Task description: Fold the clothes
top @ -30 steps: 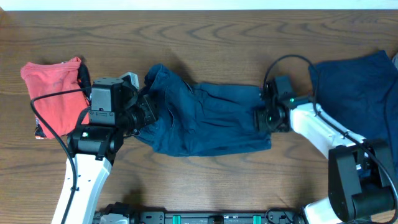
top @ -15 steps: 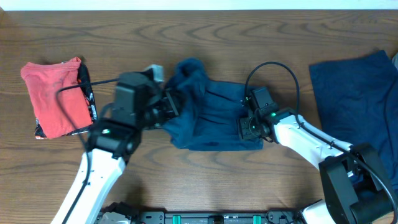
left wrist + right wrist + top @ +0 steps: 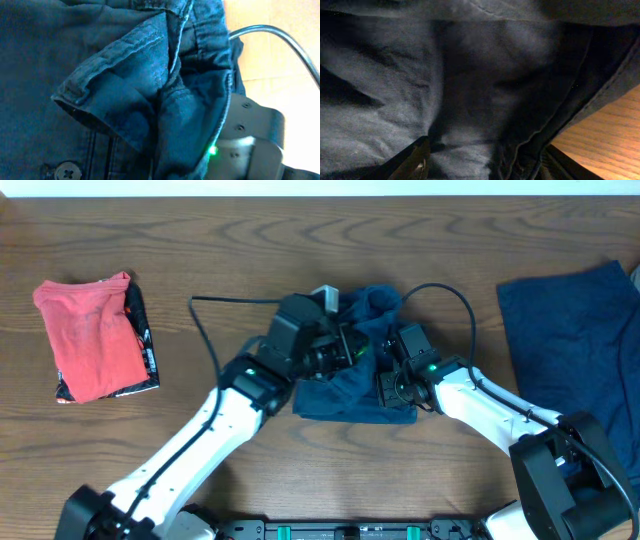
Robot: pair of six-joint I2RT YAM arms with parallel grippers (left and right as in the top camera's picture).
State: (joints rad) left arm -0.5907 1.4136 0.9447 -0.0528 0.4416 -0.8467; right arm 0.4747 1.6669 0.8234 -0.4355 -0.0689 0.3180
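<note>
shorts [image 3: 352, 385] bunched mid-table | left wrist: button [image 3: 67, 171] | both claws' grip unclear

A brown wooden table [image 3: 300, 240] with swirling grain fills the overhead view, evenly lit without hard shadows. A pale strip is seen along its far edge. A black rail with green fittings [image 3: 330, 530] is seen at the near edge.
</note>
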